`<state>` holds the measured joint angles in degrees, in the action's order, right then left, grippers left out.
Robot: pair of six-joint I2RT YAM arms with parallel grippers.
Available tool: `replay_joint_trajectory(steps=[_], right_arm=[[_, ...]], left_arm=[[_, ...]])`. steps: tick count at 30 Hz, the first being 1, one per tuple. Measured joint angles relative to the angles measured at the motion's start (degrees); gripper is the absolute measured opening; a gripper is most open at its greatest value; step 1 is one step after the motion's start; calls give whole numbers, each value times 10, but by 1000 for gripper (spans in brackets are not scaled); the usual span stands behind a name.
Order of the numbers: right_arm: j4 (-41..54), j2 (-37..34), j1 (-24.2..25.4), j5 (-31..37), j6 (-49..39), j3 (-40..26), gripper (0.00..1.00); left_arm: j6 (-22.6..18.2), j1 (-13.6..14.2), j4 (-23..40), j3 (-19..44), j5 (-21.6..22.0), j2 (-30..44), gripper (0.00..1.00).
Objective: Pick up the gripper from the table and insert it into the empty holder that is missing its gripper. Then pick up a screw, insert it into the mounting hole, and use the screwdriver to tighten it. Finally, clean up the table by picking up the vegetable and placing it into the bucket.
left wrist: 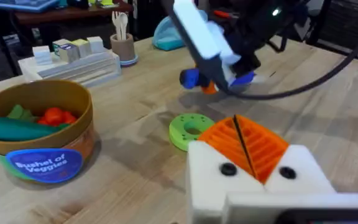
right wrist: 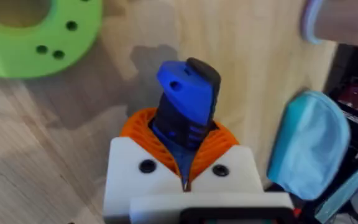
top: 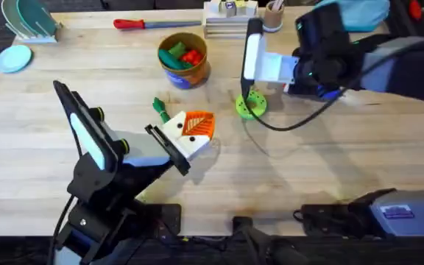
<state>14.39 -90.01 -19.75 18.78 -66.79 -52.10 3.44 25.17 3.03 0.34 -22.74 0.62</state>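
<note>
Closest of all, the right tool [right wrist: 182, 155] has its orange ribbed pads clamped on the blue screwdriver [right wrist: 188, 99], which sticks out past the white fingers over the pale wooden desk [right wrist: 61, 143]. Part of the green round disc [right wrist: 17, 53] with its small holes lies on the desk just beyond it.

In the left wrist view, the left tool [left wrist: 238, 127] has its two orange pads pressed together, with a thin dark line between them (whether anything is pinched there cannot be told). It points toward the green disc [left wrist: 178, 127], which lies flat just ahead of it.

From overhead, the left tool [top: 199, 126] sits low near the middle of the desk [top: 330, 147]. The small dark green vegetable [top: 160, 109] lies on the wood just beside it, on the side toward the bucket [top: 197, 72]. The bucket stands upright farther back, well apart from the tool, with green and red toy pieces inside; its wall [left wrist: 82, 102] is orange with a blue label band below. The disc [top: 250, 107] lies to the right of the vegetable, and a black cable [top: 285, 125] loops over the wood beside it. A red-handled hand tool [top: 129, 23] lies near the far edge.
</note>
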Motion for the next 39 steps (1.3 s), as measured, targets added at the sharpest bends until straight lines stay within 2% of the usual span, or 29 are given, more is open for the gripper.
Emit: replay_joint_trajectory(steps=[5,7,8,13,14,15,20,25,31,32,33,39], right_arm=[[-3,-53,-3,13,-21,-1,19],[-4,-54,-5,14,-20,-1,21],[-4,-54,-5,14,-15,-1,63],[-10,-52,-9,20,26,-8,777],[-9,-50,-10,23,35,-12,902],[-6,-47,-10,26,47,-15,966],[25,-32,-17,17,115,-15,986],[43,19,-19,-6,185,-15,987],[44,114,-22,-13,263,-15,986],[43,128,-25,-14,276,-15,987],[43,140,-27,-15,286,-15,987],[44,175,-49,-17,333,-15,989]], left_arm=[[0,0,0,0,0,0,4],[0,0,0,0,0,0,4],[0,0,0,0,0,0,4],[0,0,0,0,0,0,4],[0,0,0,0,0,0,4],[0,0,0,0,0,0,4],[0,0,0,0,0,0,4],[0,0,0,0,0,0,8],[-2,0,0,0,0,0,911],[-1,0,0,0,0,0,975],[-1,0,0,0,0,0,987],[-1,0,-13,0,1,0,993]])
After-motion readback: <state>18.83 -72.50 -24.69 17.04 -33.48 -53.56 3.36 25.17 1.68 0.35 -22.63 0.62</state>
